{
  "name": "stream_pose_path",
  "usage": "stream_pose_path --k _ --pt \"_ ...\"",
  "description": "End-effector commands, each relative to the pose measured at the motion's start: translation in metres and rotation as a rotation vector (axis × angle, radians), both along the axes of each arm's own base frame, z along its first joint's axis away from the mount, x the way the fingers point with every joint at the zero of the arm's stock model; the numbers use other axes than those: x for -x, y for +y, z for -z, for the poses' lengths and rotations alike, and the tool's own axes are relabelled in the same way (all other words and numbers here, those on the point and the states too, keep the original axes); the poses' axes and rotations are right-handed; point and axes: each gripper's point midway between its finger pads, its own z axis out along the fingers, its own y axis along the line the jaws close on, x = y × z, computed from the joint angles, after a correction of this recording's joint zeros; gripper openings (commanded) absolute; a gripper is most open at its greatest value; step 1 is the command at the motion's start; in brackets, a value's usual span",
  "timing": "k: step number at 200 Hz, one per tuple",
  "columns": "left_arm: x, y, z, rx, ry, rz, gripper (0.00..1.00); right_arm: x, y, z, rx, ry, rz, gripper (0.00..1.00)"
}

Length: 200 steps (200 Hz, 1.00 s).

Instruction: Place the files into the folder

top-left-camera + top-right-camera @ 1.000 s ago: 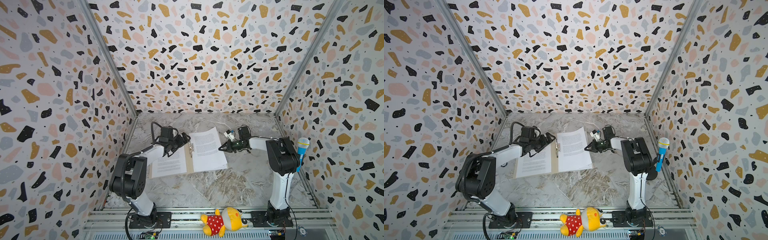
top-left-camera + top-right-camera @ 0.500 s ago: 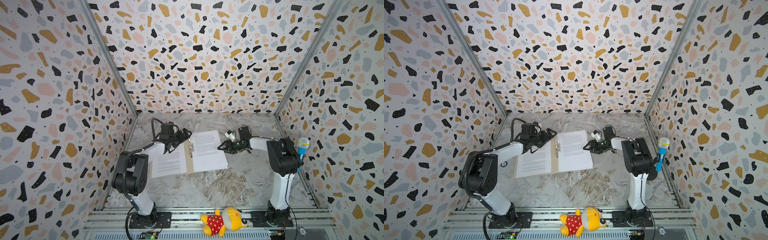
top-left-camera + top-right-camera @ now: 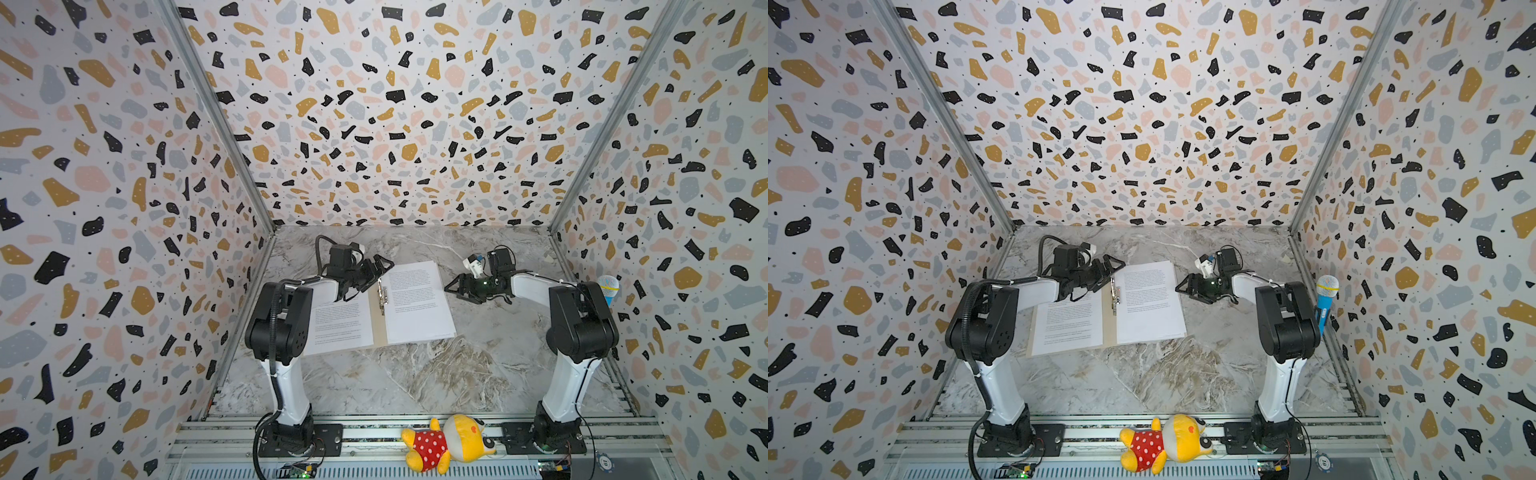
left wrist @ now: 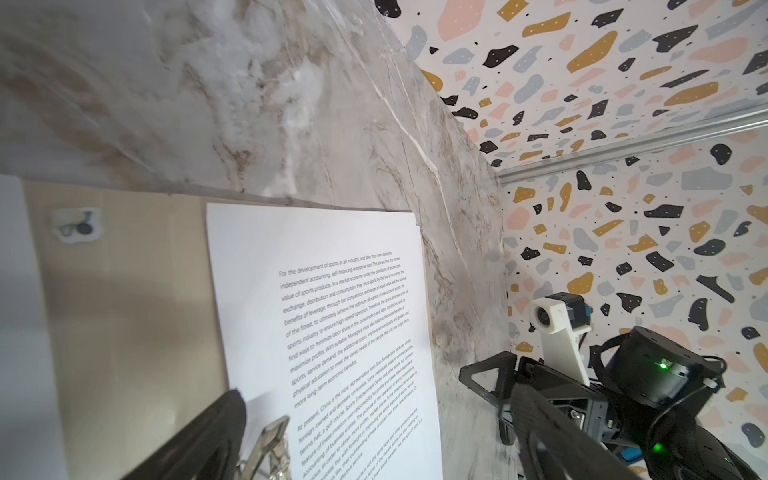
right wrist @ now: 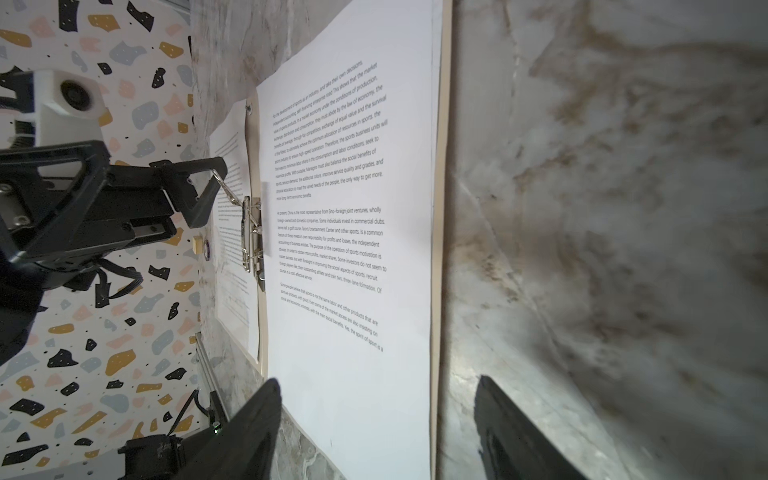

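Here, folder (image 3: 379, 328) lying open left of centre on the marble table (image 3: 415, 382), files (image 3: 417, 303) as printed sheets on both halves, silver clip (image 3: 381, 293) at the spine, left gripper (image 3: 380, 268) spread wide at the clip, right gripper (image 3: 451, 287) parted, empty, just right of the folder.
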Motion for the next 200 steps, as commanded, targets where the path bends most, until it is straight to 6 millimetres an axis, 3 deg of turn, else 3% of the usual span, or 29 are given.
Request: stream_pose_path --k 1,95,139,168,191,200 --pt "-0.007 -0.012 -0.03 0.069 -0.092 0.061 1.0 0.002 -0.002 -0.015 -0.004 -0.024 0.031 0.74" --pt "0.027 -0.017 -0.068 0.208 -0.142 0.113 0.99 0.02 0.011 -0.023 0.015 -0.025 0.05 0.73" --pt "0.041 -0.018 -0.069 0.196 -0.153 0.15 1.0 0.023 0.018 -0.029 0.027 -0.032 0.066 0.73" --pt "0.035 -0.005 -0.066 0.143 -0.178 0.098 1.0 0.027 0.019 -0.035 0.049 -0.045 0.061 0.73" --pt "0.026 0.008 -0.074 0.103 -0.21 0.053 1.0 0.03 0.015 -0.036 0.068 -0.053 0.065 0.73" --pt "0.023 0.013 -0.068 0.046 -0.194 0.037 1.0 0.031 0.014 -0.035 0.071 -0.05 0.067 0.73"
